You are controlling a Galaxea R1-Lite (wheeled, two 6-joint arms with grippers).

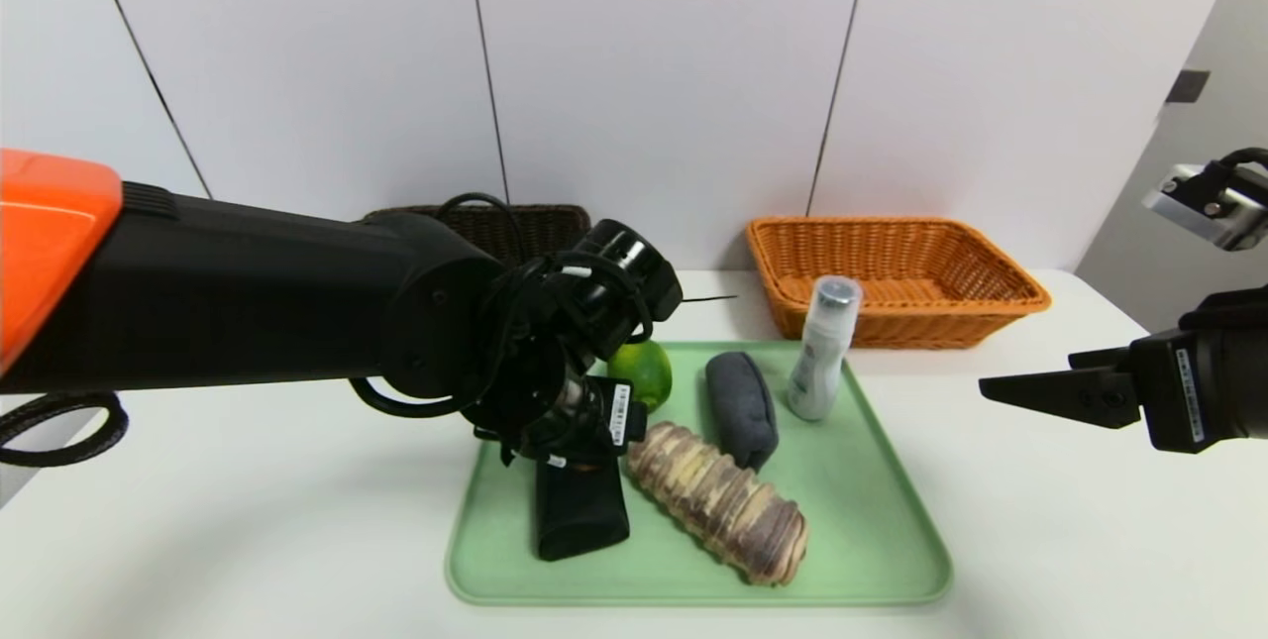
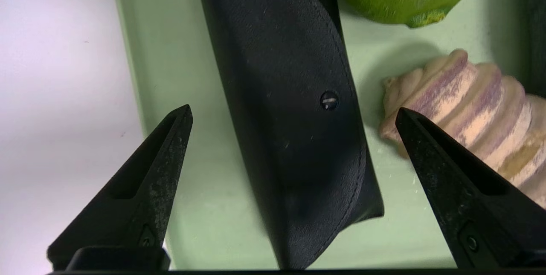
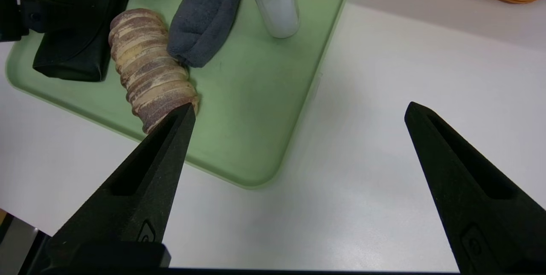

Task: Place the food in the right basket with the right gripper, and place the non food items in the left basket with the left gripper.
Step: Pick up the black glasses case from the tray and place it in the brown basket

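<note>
On the green tray [image 1: 872,520] lie a black glasses case [image 1: 580,510], a green lime [image 1: 644,372], a ridged brown-purple bread loaf [image 1: 718,500] and a grey pouch [image 1: 741,406]. A white bottle [image 1: 822,352] stands there too. My left gripper [image 2: 293,110] hangs open just above the case [image 2: 290,74], one finger on each side, not touching it. The loaf [image 2: 469,104] lies by one fingertip. My right gripper [image 3: 299,105] is open and empty over bare table, right of the tray [image 3: 256,117].
The orange basket [image 1: 892,253] stands at the back right behind the tray. A dark brown basket [image 1: 535,223] sits at the back left, mostly hidden by my left arm. White table surrounds the tray, with a wall close behind.
</note>
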